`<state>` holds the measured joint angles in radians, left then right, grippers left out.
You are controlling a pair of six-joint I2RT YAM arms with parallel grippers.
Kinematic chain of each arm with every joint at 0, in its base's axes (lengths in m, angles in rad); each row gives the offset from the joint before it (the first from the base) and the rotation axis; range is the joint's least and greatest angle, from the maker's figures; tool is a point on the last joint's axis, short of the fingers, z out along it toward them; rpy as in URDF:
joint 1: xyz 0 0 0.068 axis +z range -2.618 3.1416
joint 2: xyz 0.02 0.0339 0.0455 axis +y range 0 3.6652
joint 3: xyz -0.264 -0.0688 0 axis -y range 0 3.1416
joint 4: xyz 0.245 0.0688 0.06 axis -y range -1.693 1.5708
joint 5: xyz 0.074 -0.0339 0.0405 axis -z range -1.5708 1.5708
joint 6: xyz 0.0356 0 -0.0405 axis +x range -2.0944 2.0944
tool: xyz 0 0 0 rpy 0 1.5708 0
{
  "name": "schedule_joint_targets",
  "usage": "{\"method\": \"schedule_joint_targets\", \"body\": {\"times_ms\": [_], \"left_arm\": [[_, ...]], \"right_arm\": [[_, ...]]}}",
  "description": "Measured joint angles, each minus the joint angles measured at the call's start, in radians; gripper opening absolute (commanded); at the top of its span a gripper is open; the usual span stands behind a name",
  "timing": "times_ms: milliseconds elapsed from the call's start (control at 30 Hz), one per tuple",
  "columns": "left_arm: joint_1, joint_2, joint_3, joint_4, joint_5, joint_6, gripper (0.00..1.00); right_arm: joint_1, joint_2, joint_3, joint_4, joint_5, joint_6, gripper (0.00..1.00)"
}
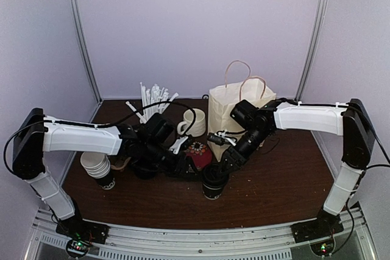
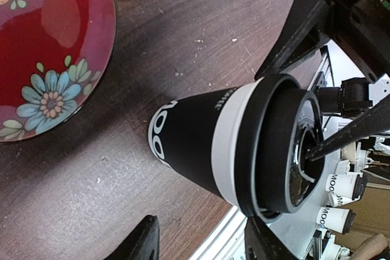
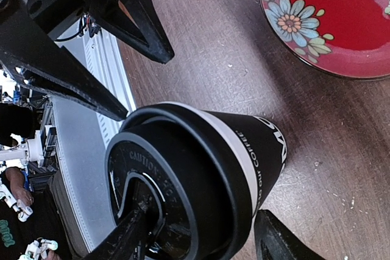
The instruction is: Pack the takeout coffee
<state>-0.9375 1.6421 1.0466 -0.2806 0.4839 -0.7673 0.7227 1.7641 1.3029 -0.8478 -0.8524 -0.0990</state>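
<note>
Dark brown wooden table [image 1: 280,193] shows open wood at right; the black lidded paper cup [image 1: 213,184] sits toward its front edge. Both arms reach inward, low. Left claw [image 2: 204,235] half open, empty; right claw [image 3: 204,242] part open about the lid, grip unclear.

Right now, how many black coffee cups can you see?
2. One lidded black cup stands front centre between left gripper and right gripper. Another dark cup sits at the left beneath a white stack, partly hidden. The arms may hide more.
</note>
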Motion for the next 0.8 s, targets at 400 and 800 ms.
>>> {"method": "schedule_joint_targets", "body": {"times_ms": [400, 800], "left_arm": [[0.000, 0.042, 0.056, 0.010, 0.025, 0.008, 0.50], [0.009, 0.111, 0.159, -0.066, 0.001, 0.014, 0.39]], "right_arm": [[-0.001, 0.002, 0.004, -0.025, 0.003, -0.028, 0.63], [-0.004, 0.009, 0.028, -0.062, 0.024, -0.039, 0.71]]}}
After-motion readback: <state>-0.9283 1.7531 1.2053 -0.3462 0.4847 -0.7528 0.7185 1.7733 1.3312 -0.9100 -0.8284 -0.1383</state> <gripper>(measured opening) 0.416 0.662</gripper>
